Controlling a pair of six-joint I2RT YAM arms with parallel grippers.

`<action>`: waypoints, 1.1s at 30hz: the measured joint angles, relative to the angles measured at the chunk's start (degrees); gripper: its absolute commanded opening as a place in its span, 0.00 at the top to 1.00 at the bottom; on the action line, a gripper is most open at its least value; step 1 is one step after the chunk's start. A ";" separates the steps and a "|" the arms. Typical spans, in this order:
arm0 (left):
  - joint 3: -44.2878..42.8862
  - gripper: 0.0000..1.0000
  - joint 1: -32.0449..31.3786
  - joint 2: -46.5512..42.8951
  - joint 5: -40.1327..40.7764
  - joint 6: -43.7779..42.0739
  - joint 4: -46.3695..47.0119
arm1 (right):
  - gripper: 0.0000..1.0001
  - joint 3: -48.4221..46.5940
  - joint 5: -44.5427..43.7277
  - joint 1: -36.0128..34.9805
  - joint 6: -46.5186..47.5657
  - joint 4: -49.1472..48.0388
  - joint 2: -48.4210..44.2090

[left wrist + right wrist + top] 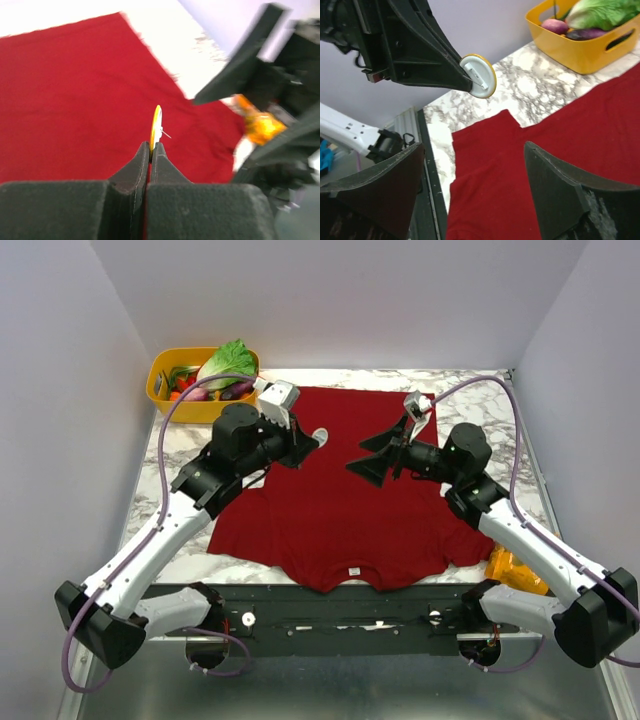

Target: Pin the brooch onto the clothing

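Left claw: the black left gripper [151,146] has its two fingers pressed together on the lower edge of the small round golden-yellow brooch [156,125], pinching it.

Brooch: it is held in the air, standing on edge, over the far left part of the shirt and clear of the fabric. The right wrist view shows a white face ringed in yellow, with a thin pin across it.

Right claw: the right gripper [357,456] is spread wide with nothing between its fingers. It faces the brooch from the right and stands apart from it.

Clothing: the large dark red short-sleeved T-shirt [330,510] of soft fabric lies spread flat on the white and grey marbled tabletop [178,455]. Its neck is toward the near edge, where a small white label [353,571] shows.

Far left: a yellow plastic bin [165,390] holds a green leafy lettuce [228,362] and some purple vegetables. It sits just beyond the shirt's far left corner.

Near right: an orange-yellow snack bag [515,570] lies on the table beside the shirt's near right sleeve, partly hidden by the right arm.
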State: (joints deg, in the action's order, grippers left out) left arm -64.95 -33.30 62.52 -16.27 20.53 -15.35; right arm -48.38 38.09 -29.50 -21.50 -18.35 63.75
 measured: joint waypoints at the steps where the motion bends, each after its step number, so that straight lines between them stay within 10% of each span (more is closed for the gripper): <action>1: -1.11 1.00 -0.72 1.03 2.91 -0.52 -1.84 | 0.07 0.00 -0.90 0.00 0.17 0.66 0.00; 14: -10.99 1.00 -8.15 19.32 36.37 -0.15 -23.50 | 0.05 -0.04 -12.70 0.00 0.66 10.19 3.04; 33: -16.46 1.00 -16.20 39.52 55.78 3.43 -36.48 | 0.01 1.53 -23.26 11.56 -4.20 23.80 5.27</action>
State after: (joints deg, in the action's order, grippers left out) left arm -81.41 -49.50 102.04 39.51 23.97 -51.83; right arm -46.85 14.83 -17.93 -25.69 5.45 69.01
